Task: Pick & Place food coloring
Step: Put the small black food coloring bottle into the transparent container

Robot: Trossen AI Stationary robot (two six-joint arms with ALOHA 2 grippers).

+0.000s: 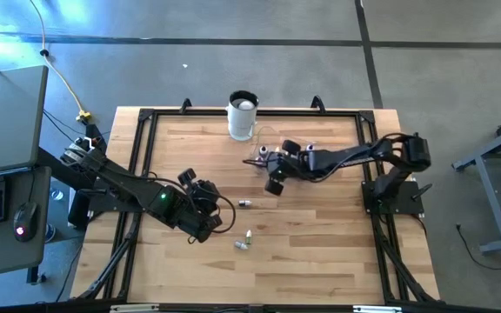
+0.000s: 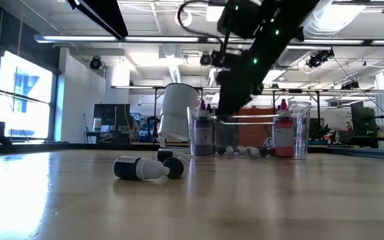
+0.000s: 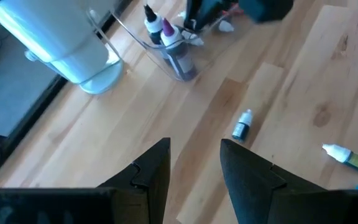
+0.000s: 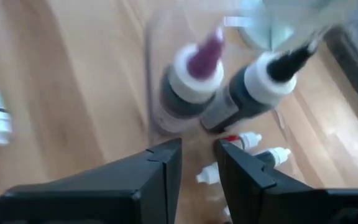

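The food coloring is small white-capped bottles. Some stand or lie in a clear bowl point(image 1: 266, 143): a purple-tipped one point(image 4: 193, 79) and a dark-tipped one point(image 4: 261, 87) stand upright, and tiny ones point(image 4: 252, 139) lie on its bottom. Others lie on their sides on the wood: one point(image 1: 244, 203) mid-table and two point(image 1: 243, 241) nearer the front. My right gripper point(image 4: 197, 163) hovers open over the bowl with nothing between its fingers. My left gripper point(image 3: 194, 163) is open and empty at the near left point(image 1: 209, 217), above the table, short of a loose bottle point(image 3: 242, 124).
A tall white cup point(image 1: 243, 116) stands just behind the bowl at the far edge. A black frame point(image 1: 146, 130) runs round the wooden table. In the low view three loose bottles point(image 2: 141, 168) lie in front of the bowl point(image 2: 249, 137).
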